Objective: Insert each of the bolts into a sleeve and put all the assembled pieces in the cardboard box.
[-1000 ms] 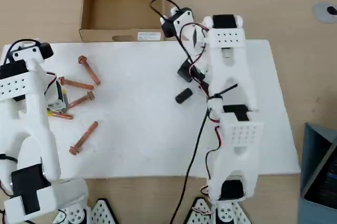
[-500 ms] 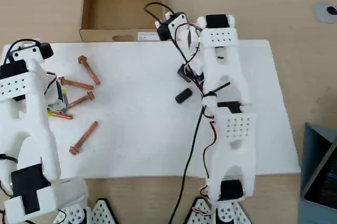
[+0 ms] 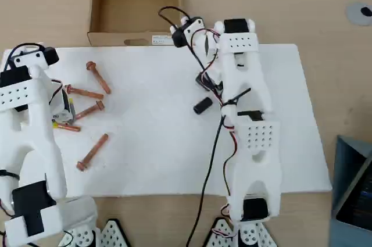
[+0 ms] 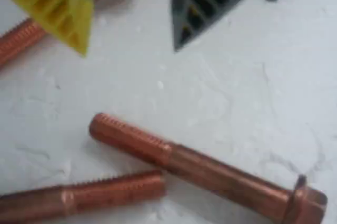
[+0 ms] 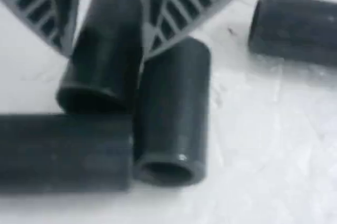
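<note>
The right gripper [image 5: 107, 50] has its jaws narrow, closed against both sides of 1 black sleeve [image 5: 100, 71]. That piece touches a 2nd sleeve [image 5: 63, 153] at its open end and a 3rd sleeve [image 5: 171, 113] alongside. A 4th sleeve [image 3: 202, 106] lies apart on the white mat [image 3: 157, 148]. The left gripper [image 4: 129, 49] has its jaws wide with nothing between them, low over the mat among the bolts [image 3: 89, 110]. 5 bolts lie loose at the mat's left side. The cardboard box [image 3: 133, 39] stands on the counter [image 3: 325, 20], against the mat's far edge.
</note>
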### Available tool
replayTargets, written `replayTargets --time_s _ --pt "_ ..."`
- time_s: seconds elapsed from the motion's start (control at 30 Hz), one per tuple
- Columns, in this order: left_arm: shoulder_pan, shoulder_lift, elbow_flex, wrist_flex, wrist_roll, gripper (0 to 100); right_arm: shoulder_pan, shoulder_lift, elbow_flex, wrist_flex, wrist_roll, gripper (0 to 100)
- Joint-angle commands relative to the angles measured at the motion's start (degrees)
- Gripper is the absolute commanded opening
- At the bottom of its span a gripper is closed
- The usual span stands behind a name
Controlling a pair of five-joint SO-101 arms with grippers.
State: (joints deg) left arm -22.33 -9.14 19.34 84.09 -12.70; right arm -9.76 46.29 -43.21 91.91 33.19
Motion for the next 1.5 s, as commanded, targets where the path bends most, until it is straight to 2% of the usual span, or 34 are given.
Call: replayTargets --time_s 0.0,0.43,0.6,1.47 --pt "0.00 -0.31 -2.46 0.35 -0.26 12 -0.40 -0.75 -2.59 -0.18 0.18 11.9" --pt "0.09 -0.31 -2.46 0.26 -0.26 12 -0.40 -0.40 -7.78 3.34 0.18 12.1" --pt "0.70 -0.31 -2.37 0.35 -0.26 12 -0.40 -0.40 -8.04 4.40 0.44 16.9" --pt "0.62 -0.31 -2.37 0.35 -0.26 12 0.31 7.52 -8.13 1.76 2.73 16.7"
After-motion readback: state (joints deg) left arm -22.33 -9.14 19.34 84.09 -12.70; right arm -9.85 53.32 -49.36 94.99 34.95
